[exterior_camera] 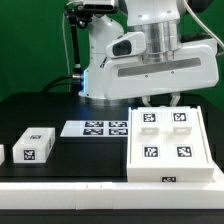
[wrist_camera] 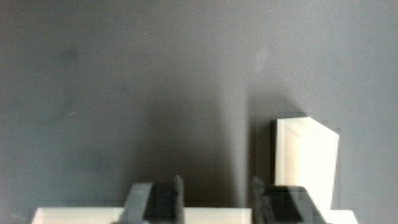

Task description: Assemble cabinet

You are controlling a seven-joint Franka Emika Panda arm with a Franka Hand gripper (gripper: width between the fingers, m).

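**On the table's right: box in front, gripper closed on its far edge**

Across the black table [exterior_camera: 40, 110] the white arm [exterior_camera: 150, 60] fills the upper middle of the exterior view. Its top is cut off by the frame, and its lower end drops behind the box.

The box [exterior_camera: 170, 140] is the largest white piece. It lies tilted near the table's front edge, its far side raised, on the exterior view's right. Its broad top face carries four black-and-white square tags in two rows, and a fifth tag sits low on its front wall. The far rim hides most of the gripper [exterior_camera: 163, 100]. Only two short stubs show above that rim, so this view does not say whether they touch the box.

The marker board [exterior_camera: 95, 128] lies flat at the middle, just beside the box's far-left corner. A small white block [exterior_camera: 36, 146] with one tag on top sits well apart, toward the exterior view's left. A white sliver [exterior_camera: 2, 153] at that edge is cut off too far to name.

From the wrist view, the gripper [wrist_camera: 217, 205] has its jaws nearly closed. The dark fingers [wrist_camera: 157, 200] stand parallel, and bare table and a pale strip show in the gap between them. The box is gripped by its far edge. The pale strip [wrist_camera: 107, 215] crosses the frame edge by the fingertips, held between them. A white block [wrist_camera: 306, 155] stands beyond one finger, clear of it, and which part it is cannot be told.
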